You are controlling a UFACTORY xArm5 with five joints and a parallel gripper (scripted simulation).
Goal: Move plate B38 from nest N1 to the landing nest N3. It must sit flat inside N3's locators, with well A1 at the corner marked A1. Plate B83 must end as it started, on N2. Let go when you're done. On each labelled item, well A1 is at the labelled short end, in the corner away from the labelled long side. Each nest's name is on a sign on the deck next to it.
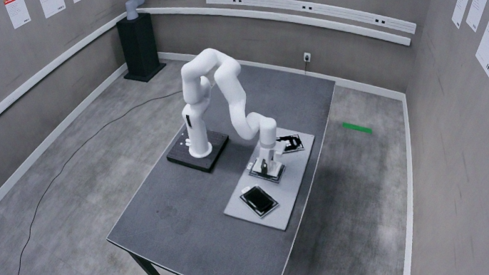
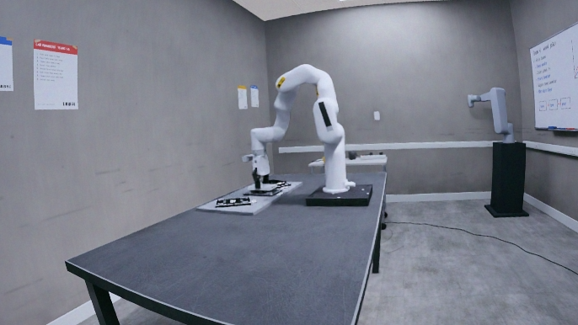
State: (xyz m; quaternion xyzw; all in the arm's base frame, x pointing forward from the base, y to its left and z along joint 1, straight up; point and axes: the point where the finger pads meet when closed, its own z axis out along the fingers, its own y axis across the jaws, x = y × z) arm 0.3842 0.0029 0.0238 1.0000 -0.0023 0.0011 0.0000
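Note:
My gripper [image 1: 264, 167] points straight down over the middle nest [image 1: 267, 173] on the pale deck mat [image 1: 272, 178]. It is shut on a pale plate [image 1: 268, 170], held across its width low in that nest; I cannot tell whether the plate rests flat. I take it for plate B38, but the labels are too small to read. A black plate [image 1: 259, 200] lies in the near nest. The far nest [image 1: 290, 142] holds no plate and shows only black locators. In the side view the gripper [image 2: 257, 186] stands low over the middle nest [image 2: 264, 192].
The arm's dark base block [image 1: 198, 150] stands left of the mat. The mat lies along the table's right edge [image 1: 314, 171]. The nest signs are too small to read. A second arm on a black pedestal [image 2: 507, 177] stands far off by the wall.

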